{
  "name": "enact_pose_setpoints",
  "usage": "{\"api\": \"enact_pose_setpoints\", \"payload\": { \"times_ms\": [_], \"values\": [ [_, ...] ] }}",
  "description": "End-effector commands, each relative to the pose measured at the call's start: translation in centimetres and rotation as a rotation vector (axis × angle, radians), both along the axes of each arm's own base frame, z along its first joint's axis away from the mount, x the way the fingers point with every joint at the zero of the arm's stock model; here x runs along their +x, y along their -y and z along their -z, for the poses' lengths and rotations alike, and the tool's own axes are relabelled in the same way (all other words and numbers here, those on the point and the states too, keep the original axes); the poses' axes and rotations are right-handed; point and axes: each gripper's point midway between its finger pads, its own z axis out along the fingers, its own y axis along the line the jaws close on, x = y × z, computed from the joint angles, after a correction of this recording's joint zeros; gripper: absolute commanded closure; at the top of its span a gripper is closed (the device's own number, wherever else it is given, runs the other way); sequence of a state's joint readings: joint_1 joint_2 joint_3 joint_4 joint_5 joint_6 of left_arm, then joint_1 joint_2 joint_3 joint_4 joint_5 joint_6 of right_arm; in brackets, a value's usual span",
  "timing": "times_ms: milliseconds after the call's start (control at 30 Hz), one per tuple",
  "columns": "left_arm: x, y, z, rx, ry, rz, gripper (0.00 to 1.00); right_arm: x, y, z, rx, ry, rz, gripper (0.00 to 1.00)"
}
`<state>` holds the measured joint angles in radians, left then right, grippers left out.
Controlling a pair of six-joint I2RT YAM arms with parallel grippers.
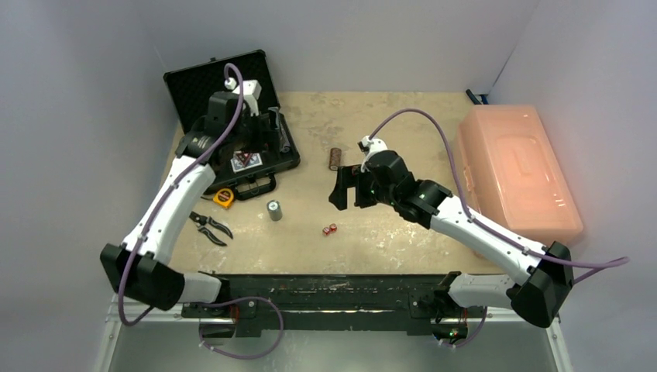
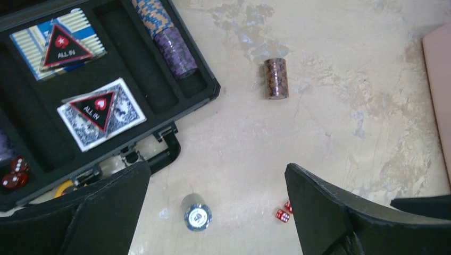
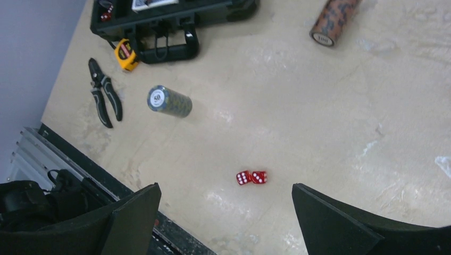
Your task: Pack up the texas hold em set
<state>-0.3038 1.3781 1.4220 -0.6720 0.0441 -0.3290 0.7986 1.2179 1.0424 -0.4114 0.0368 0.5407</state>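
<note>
Texas hold em set packing is judged to be partly done. From the top external view the open black case is seen at the far left of the table. A brown chip stack, a grey chip stack and two red dice lie loose between the arms. The left gripper is held over the case and the right gripper near the dice. A pink bin, pliers and a yellow tape measure are taken as no part of the set. In the left wrist view the fingers are spread wide with nothing between them. Two card decks marked "ALL IN", packed chip stacks and further dice are already seated in the foam. In the right wrist view the fingers are equally wide and empty, and the loose dice lie touching each other just ahead. "100" seems legible on the brown stack's end and "50" on the grey one. For the next move, one loose piece must be straddled squarely, most likely the dice by the right gripper, and gripped gently before being carried to the case.
</note>
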Motion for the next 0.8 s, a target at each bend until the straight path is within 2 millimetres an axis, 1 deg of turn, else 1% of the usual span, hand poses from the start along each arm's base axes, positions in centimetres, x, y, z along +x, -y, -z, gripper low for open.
{"api": "enact_pose_setpoints", "payload": {
  "times_ms": [0, 100, 233, 333, 400, 500, 567, 767],
  "values": [
    [-3.3, -1.7, 0.1, 0.026, 0.016, -0.018, 0.00, -0.9, 0.5, 1.1, 0.029, -0.060, 0.047, 0.01],
    [-6.0, -2.7, -0.8, 0.029, 0.059, -0.013, 0.00, -1.2, 0.5, 2.3, 0.030, -0.099, 0.063, 0.01],
    [-9.1, -3.9, -0.3, 0.059, 0.063, 0.003, 0.00, -1.4, 0.3, 4.0, 0.014, -0.153, 0.090, 0.01],
    [-10.8, -5.3, 0.3, 0.097, 0.101, -0.021, 0.00, -1.4, -0.2, 5.4, -0.008, -0.199, 0.109, 0.01],
    [-11.5, -5.9, 1.4, 0.102, 0.125, -0.038, 0.00, -1.5, -0.6, 6.3, -0.025, -0.221, 0.116, 0.01],
    [-12.1, -5.9, 2.8, 0.087, 0.143, -0.034, 0.00, -1.6, -1.2, 7.5, -0.051, -0.252, 0.137, 0.02],
    [-12.2, -6.2, 2.9, 0.097, 0.132, -0.045, 0.00, -1.5, -1.4, 8.2, -0.073, -0.266, 0.154, 0.04],
    [-12.4, -6.7, 2.3, 0.102, 0.148, -0.066, 0.00, -1.5, -1.8, 10.1, -0.113, -0.297, 0.204, 0.08]
  ]
}}
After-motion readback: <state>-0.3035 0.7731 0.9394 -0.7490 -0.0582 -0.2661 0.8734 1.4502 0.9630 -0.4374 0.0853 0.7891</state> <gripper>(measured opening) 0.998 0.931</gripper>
